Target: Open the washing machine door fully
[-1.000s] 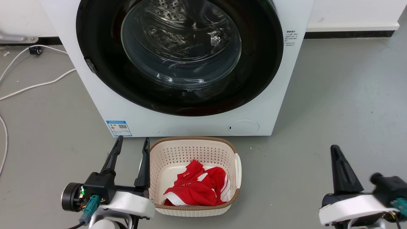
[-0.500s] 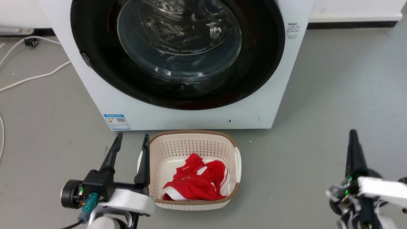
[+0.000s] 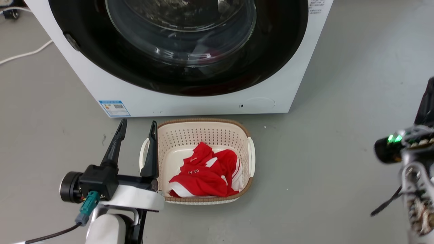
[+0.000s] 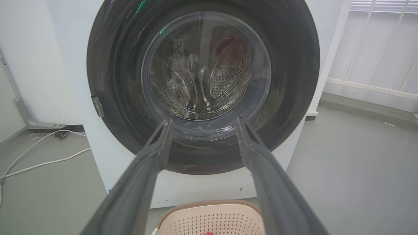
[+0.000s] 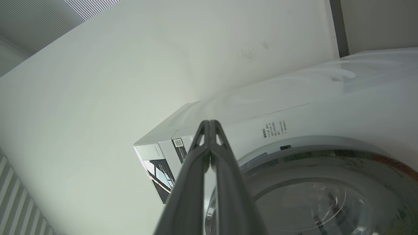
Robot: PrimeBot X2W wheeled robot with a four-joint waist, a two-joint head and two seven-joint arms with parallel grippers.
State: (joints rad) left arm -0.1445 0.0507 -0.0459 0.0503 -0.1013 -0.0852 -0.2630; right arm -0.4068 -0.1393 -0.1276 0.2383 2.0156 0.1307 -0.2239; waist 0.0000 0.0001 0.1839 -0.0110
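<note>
The washing machine (image 3: 190, 101) stands ahead, and its glossy black washing machine door (image 3: 271, 44) lies flat against the white front. In the left wrist view the door (image 4: 287, 81) faces me with the steel drum behind its glass. A small latch (image 4: 98, 106) sits on the door's left edge. My left gripper (image 3: 138, 122) is open and empty, low in front of the machine beside the basket. My right gripper (image 5: 209, 124) is shut with nothing in it, raised at the far right, pointing toward the machine's upper corner; one of its fingers (image 3: 426, 103) shows at the head view's edge.
A beige laundry basket (image 3: 200, 121) holding a red and white garment (image 3: 203, 176) sits on the grey floor right below the door. A white cable (image 3: 23, 54) lies on the floor to the left. A wall and railing (image 4: 375, 65) stand to the right of the machine.
The head camera has tilted down, so the machine sits higher in the picture. My right arm has lifted and rolled out to the right edge. The left gripper stays open where it was.
</note>
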